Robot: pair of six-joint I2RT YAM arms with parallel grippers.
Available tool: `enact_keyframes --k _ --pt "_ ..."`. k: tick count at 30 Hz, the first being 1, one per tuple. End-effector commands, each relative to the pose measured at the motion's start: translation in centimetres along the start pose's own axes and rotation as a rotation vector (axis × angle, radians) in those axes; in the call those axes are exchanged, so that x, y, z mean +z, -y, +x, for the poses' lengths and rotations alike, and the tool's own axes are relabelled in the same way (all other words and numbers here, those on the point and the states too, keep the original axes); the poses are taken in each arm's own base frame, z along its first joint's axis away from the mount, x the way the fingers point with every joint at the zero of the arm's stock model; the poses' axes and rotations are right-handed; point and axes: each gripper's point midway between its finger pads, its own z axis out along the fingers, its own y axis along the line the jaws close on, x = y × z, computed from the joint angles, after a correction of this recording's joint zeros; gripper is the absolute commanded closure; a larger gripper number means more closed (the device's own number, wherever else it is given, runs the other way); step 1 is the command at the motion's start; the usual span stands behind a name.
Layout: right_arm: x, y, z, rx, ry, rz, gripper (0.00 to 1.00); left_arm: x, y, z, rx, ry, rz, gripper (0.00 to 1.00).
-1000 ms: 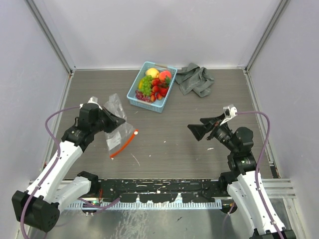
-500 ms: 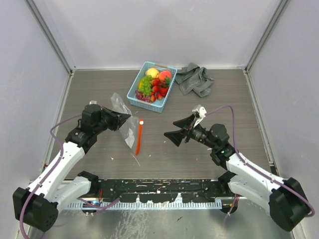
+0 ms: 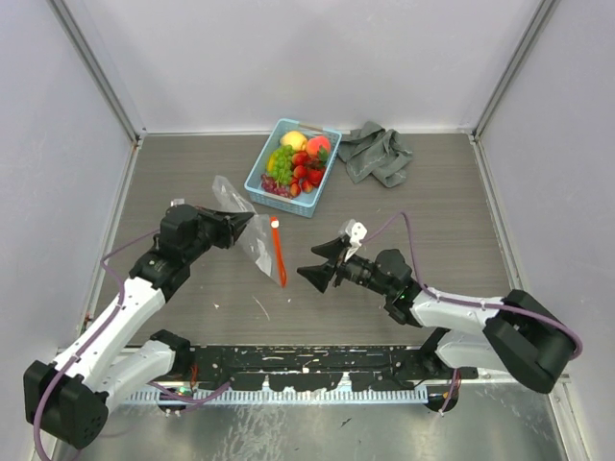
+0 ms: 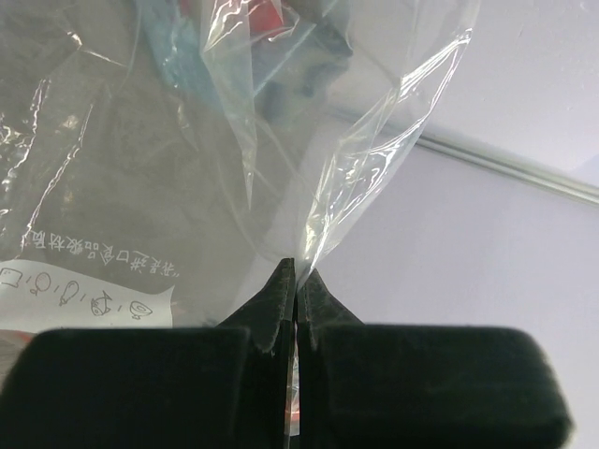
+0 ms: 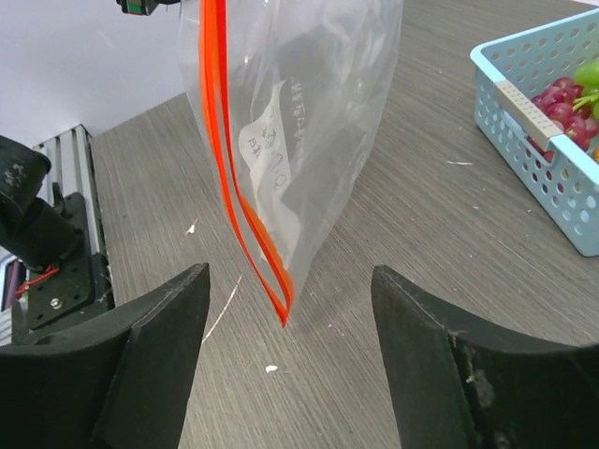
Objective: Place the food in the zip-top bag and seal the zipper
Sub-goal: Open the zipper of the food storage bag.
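while the left hand (image 3: 246, 223) (image 4: 296, 273) is pinching one edge of the zip-top bag (image 3: 261, 246) (image 5: 318, 112), its fingers pressed together on the clear film, the bag is hanging upright between the two arms, over the desk (image 3: 413, 216).

- zipper (image 3: 279, 253) (image 5: 236, 210): red-orange strip, running down the bag's side that is facing the right arm; its two tracks are standing slightly apart near the lower corner.
- bag's lower corner: hanging over the desk; whether it is touching cannot be told.
- right hand (image 3: 313, 264) (image 5: 288, 281): spread wide, holding nothing, reaching toward the zipper edge; in the right wrist view the bag's lower corner is showing between its two fingers, apart from both.
- basket (image 3: 256, 176) (image 5: 524, 98): light blue, sitting at the far side of the desk, holding all the food.
- contents: lemon (image 3: 293, 140), peach (image 3: 318, 146), green grapes (image 3: 280, 163), purple grapes (image 3: 275, 185), strawberries (image 3: 308, 174).
- cloth (image 3: 378, 154): grey, lying crumpled just right of the basket.
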Motion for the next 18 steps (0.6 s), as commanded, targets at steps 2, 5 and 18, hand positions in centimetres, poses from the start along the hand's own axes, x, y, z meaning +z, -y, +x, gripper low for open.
enact_keyframes --k 2,5,18 --pt "1.4 -0.3 -1.9 -0.084 0.119 -0.012 0.31 -0.2 2.1 -0.1 -0.065 0.017 0.104 1.0" --pt "1.9 -0.4 -0.7 -0.083 0.108 -0.023 0.35 -0.2 2.1 0.0 -0.072 0.015 0.103 1.0" --pt "3.6 -0.8 2.7 -0.084 0.05 -0.052 0.5 -0.4 2.0 0.1 -0.093 0.013 0.116 1.0"
